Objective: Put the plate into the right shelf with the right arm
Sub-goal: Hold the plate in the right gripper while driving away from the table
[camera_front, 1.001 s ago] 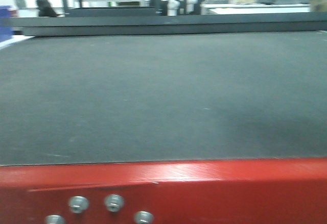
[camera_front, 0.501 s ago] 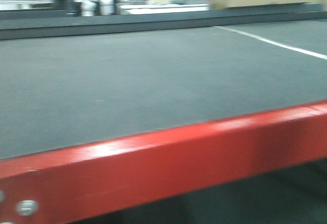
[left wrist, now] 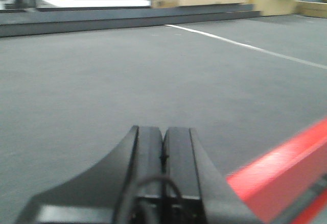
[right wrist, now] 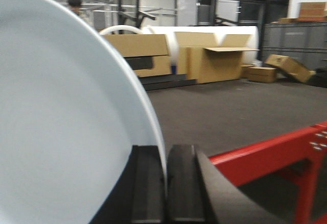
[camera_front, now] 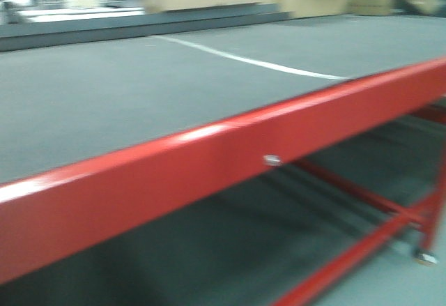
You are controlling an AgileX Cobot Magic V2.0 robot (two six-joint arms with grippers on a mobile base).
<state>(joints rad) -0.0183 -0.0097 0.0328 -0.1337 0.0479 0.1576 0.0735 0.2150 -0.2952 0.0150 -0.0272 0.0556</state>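
In the right wrist view my right gripper (right wrist: 165, 150) is shut on the rim of the white plate (right wrist: 66, 117). The plate stands on edge and fills the left half of that view, held above the grey table (right wrist: 225, 114). In the left wrist view my left gripper (left wrist: 163, 131) is shut and empty, low over the grey tabletop (left wrist: 127, 76) near its red edge (left wrist: 278, 170). The steel right shelf is out of view. Neither gripper shows in the front view.
The red-edged grey table (camera_front: 209, 153) runs diagonally across the front view, with red leg bars (camera_front: 362, 243) below. A white line (camera_front: 244, 60) crosses the tabletop. Cardboard boxes (right wrist: 214, 63), a white roll (right wrist: 204, 32) and grey cabinets (right wrist: 294, 43) stand beyond the table.
The front view has swung to the right: the table's red edge now runs diagonally, the white line has moved left, and the table's underframe has come into view.
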